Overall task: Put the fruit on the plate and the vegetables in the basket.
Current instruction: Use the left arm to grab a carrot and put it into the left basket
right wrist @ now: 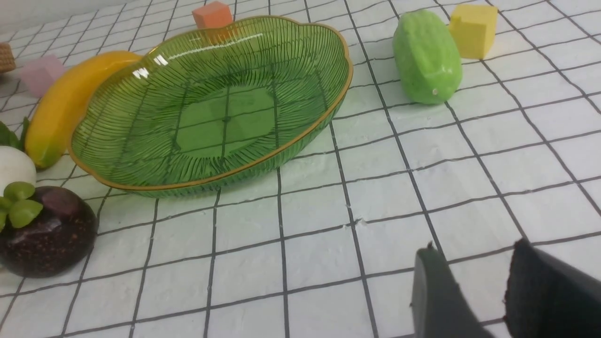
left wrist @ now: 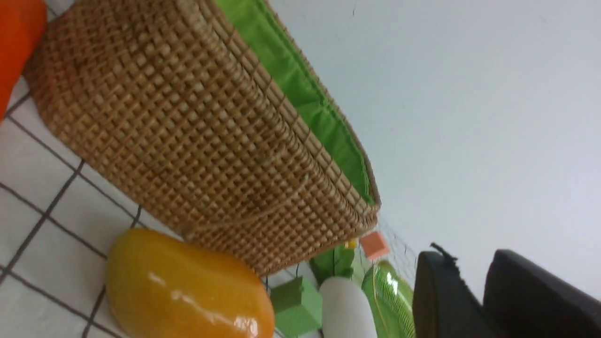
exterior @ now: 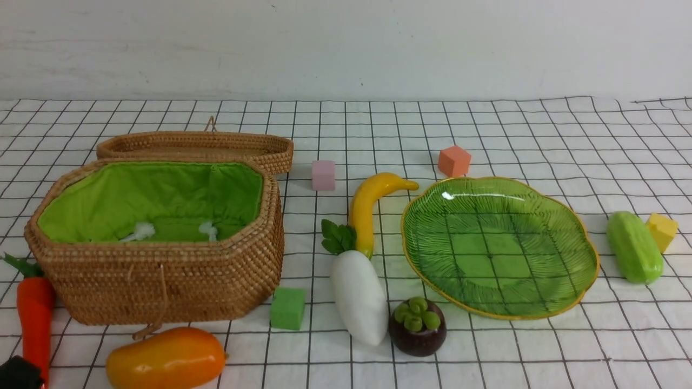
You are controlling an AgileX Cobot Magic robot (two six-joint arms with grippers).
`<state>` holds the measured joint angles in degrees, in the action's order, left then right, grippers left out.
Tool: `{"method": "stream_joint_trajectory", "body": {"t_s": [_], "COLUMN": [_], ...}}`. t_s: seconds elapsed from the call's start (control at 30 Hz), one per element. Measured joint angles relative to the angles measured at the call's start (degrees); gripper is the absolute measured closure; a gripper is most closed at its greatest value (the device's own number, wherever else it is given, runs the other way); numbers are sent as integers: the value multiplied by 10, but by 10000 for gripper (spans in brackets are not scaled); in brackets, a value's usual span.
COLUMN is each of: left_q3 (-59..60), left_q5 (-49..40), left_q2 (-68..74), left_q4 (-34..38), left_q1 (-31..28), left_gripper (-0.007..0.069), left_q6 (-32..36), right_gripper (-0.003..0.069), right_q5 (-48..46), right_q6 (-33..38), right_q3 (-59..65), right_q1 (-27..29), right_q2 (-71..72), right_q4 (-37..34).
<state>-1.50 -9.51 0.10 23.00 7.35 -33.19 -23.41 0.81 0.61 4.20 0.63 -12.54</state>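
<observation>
The wicker basket [exterior: 162, 281] stands open at the left, its green lining bare. The green plate [exterior: 497, 243] at the right holds nothing. Fruit on the cloth: banana [exterior: 365, 208], mango [exterior: 165, 359] before the basket, mangosteen [exterior: 417, 327]. Vegetables on the cloth: white radish [exterior: 359, 297], red-orange one [exterior: 35, 319] left of the basket, cucumber [exterior: 633, 246] right of the plate. My left gripper [left wrist: 469, 263] is open and empty, raised beside the mango [left wrist: 188, 286]. My right gripper [right wrist: 474, 253] is open and empty over bare cloth, short of the plate [right wrist: 211, 108].
The basket's lid [exterior: 194, 143] lies behind it. Small cubes are scattered about: pink [exterior: 323, 175], orange [exterior: 454, 161], yellow [exterior: 661, 231] by the cucumber, green [exterior: 287, 308] between basket and radish. A white wall closes the back of the checked cloth.
</observation>
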Motion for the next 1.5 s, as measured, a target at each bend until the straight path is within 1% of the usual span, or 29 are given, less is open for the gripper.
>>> {"method": "stream_joint_trajectory", "body": {"t_s": [0.03, 0.07, 0.13, 0.17, 0.23, 0.27, 0.33, 0.37, 0.47, 0.5, 0.57, 0.67, 0.7, 0.8, 0.83, 0.9, 0.97, 1.03, 1.07, 1.1, 1.13, 1.17, 1.23, 1.3, 1.37, 1.4, 1.43, 1.5], "left_q3": [-15, -56, -87, -128, -174, -179, -242, -246, -310, -312, -335, -351, -352, -353, -353, -354, -354, -354, -355, -356, -359, -360, -368, -372, -374, -374, -374, -374], "left_q5": [-24, -62, -96, -145, -207, -212, -289, -301, -398, -402, -440, -458, -458, -458, -458, -458, -458, -459, -460, -461, -461, -461, -455, -441, -434, -433, -430, -429], "left_q2": [8, 38, 58, 97, 139, 144, 209, 219, 305, 309, 353, 383, 387, 389, 389, 389, 389, 389, 389, 389, 389, 389, 390, 396, 404, 406, 416, 424], "left_q4": [-2, -5, -7, -10, -14, -15, -26, -28, -67, -69, -96, -112, -114, -114, -114, -114, -114, -115, -116, -116, -116, -116, -116, -119, -128, -129, -148, -175], "left_q1": [0, 0, 0, 0, 0, 0, 0, 0, 0, 0, 0, 0, 0, 0, 0, 0, 0, 0, 0, 0, 0, 0, 0, 0, 0, 0, 0, 0], "left_gripper": [522, 575, 608, 638, 637, 637, 637, 637, 637, 637, 637, 637, 637, 637, 637, 637, 637, 637, 637, 637, 637, 637, 637, 637, 637, 637, 637, 637], "left_q6": [12, 49, 78, 118, 157, 161, 198, 199, 213, 213, 213, 211, 211, 211, 211, 211, 209, 210, 209, 209, 209, 209, 209, 209, 209, 209, 202, 182], "right_gripper": [413, 413, 413, 413, 413, 413, 413, 413, 413, 413, 413, 413, 413, 413, 413, 415, 426, 444, 466, 469, 490, 494, 526, 545, 552, 552, 553, 553], "right_q5": [0, 0, 0, 0, 0, 0, 5, 6, 35, 37, 49, 60, 62, 68, 70, 82, 79, 26, -28, -36, -98, -107, -218, -301, -351, -355, -377, -391], "right_q6": [0, 0, 0, 0, 0, 0, 0, 0, 0, 0, -13, -69, -93, -135, -136, -142, -139, -112, -75, -63, -16, -8, 65, 108, 131, 131, 147, 169], "right_q3": [0, 0, 0, 0, 0, 0, 1, 1, 6, 6, 8, 8, 8, 8, 8, 8, 4, -21, -61, -75, -131, -139, -251, -345, -438, -438, -489, -540], "right_q1": [0, 0, 0, 0, 0, 0, 0, 0, 0, 0, 0, 0, 0, 0, 0, 0, -1, -10, -23, -25, -41, -43, -73, -101, -129, -132, -157, -187], "right_q2": [0, 0, 0, 0, 0, 0, 0, 0, 0, 0, 0, 0, 0, 0, 0, 0, 0, 0, -6, -11, -35, -40, -104, -161, -208, -212, -237, -255], "right_q4": [0, 0, 0, 0, 0, 0, 4, 4, 12, 12, -8, -101, -145, -239, -244, -286, -312, -325, -327, -327, -325, -324, -309, -290, -277, -277, -269, -265]}}
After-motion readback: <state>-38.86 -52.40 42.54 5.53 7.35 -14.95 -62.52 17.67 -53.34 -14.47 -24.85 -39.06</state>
